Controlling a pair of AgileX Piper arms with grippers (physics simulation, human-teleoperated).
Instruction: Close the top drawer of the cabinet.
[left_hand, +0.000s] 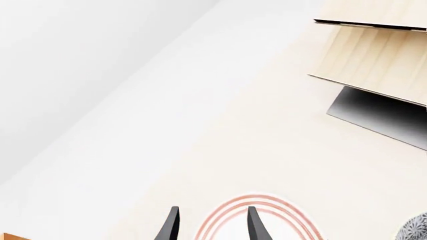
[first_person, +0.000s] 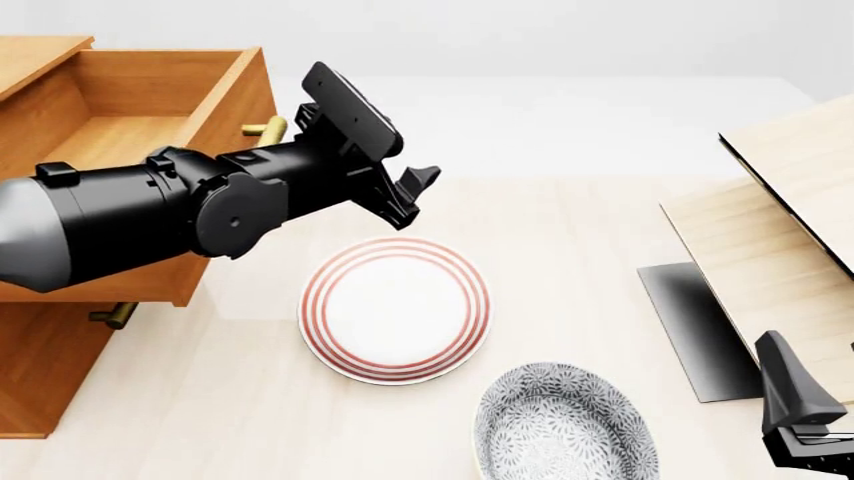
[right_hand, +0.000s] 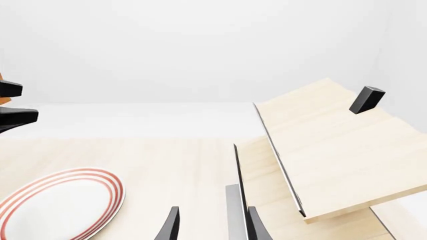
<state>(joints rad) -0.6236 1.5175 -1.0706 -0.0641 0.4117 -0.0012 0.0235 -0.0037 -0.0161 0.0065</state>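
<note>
The orange-brown cabinet (first_person: 40, 370) stands at the left. Its top drawer (first_person: 134, 75) is pulled far out, and its brass handle (first_person: 267, 128) shows just behind my left arm. The lower drawer's handle (first_person: 114, 315) shows below. My left gripper (first_person: 416, 196) is open and empty. It sits right of the drawer front, above the far rim of a red-ringed plate (first_person: 395, 308), and is not touching the handle. In the left wrist view the left gripper (left_hand: 212, 222) points at the table over that plate (left_hand: 267, 202). My right gripper (first_person: 801, 415) is open and empty at the near right.
A grey patterned bowl (first_person: 565, 425) lies in front of the red-ringed plate. A pale wood slanted board structure (first_person: 781, 220) with a dark base panel (first_person: 687, 320) fills the right side. It also shows in the right wrist view (right_hand: 327, 150).
</note>
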